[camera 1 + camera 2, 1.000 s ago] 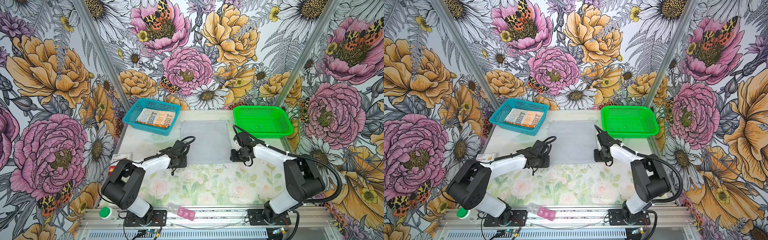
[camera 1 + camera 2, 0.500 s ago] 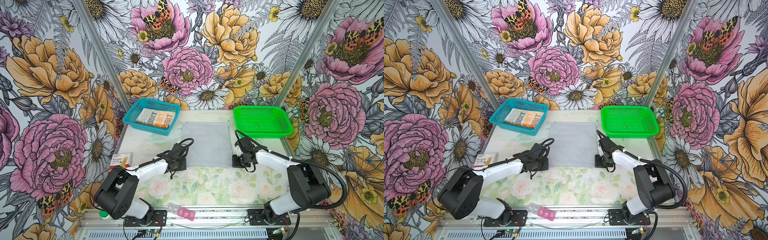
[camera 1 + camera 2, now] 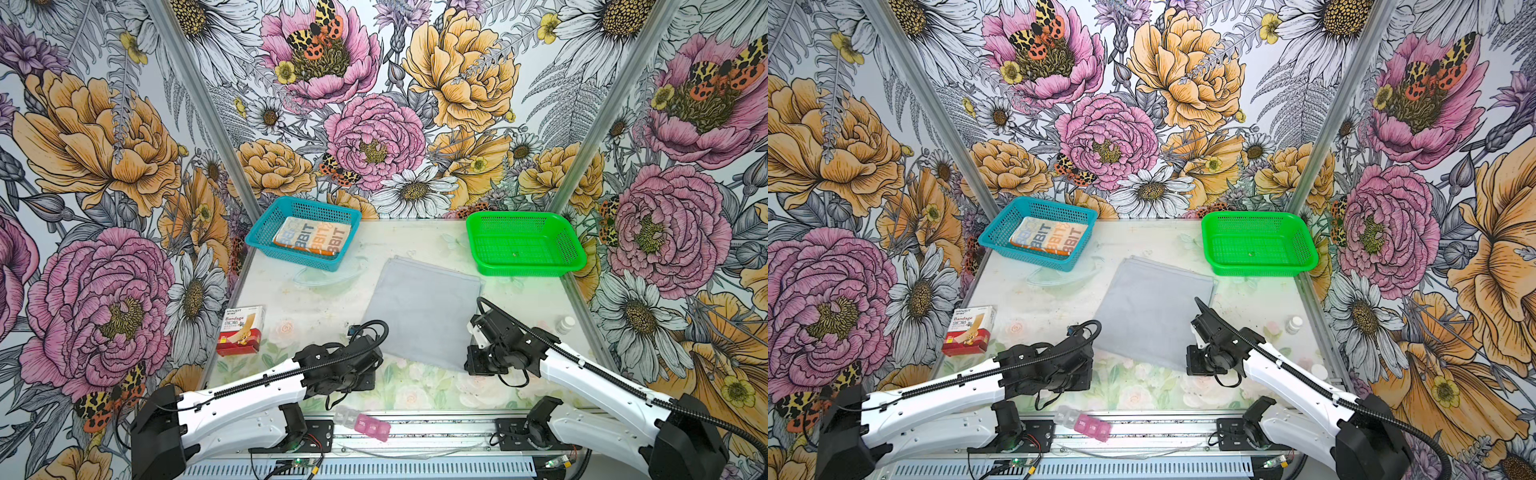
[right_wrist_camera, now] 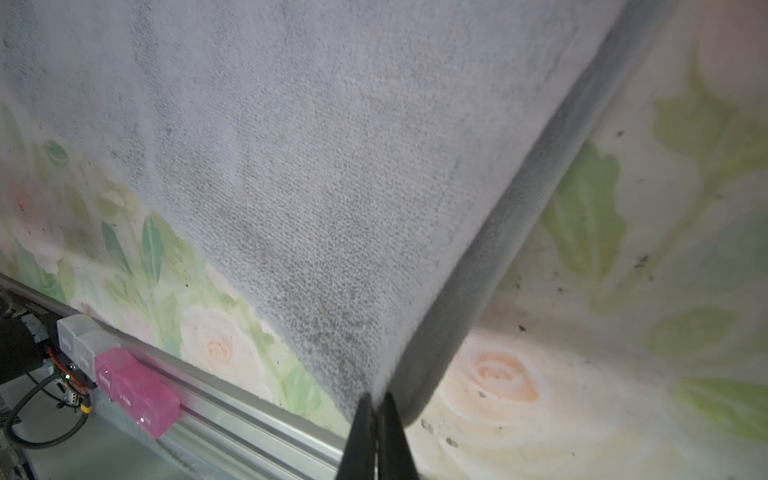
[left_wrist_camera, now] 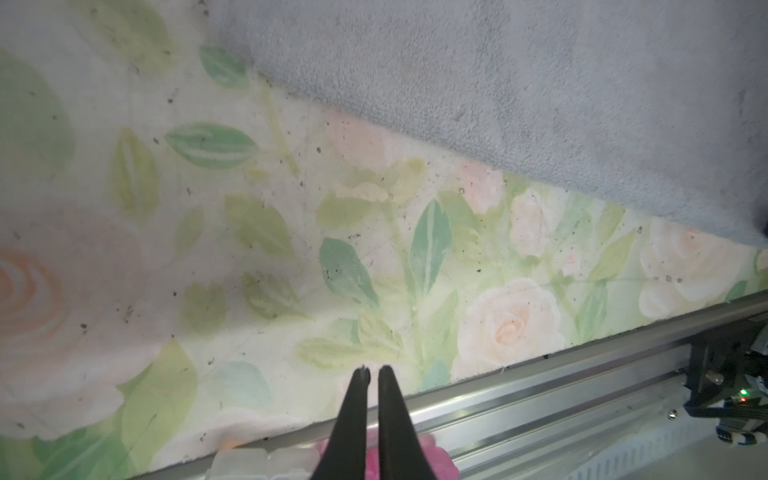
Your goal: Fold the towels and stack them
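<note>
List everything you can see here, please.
grey towel: 1, pale grey, spread mid-table
blue basket: 1, teal, far left
RABBIT towel: 1, white with blue-orange-brown letters, folded in blue basket
green basket: 1, green, far right
bandage box: 1, red-white, left edge
bottle: 1, white, right edge
pill organiser: 1, pink-clear, front rail
table: 1, pale floral
left gripper: 1, black, shut on nothing, off the towel
right gripper: 1, black, shut on grey towel's corner

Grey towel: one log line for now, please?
grey towel: spread out | right fingers: shut on its corner | left fingers: shut, empty, beside it | RABBIT towel: in blue basket
</note>
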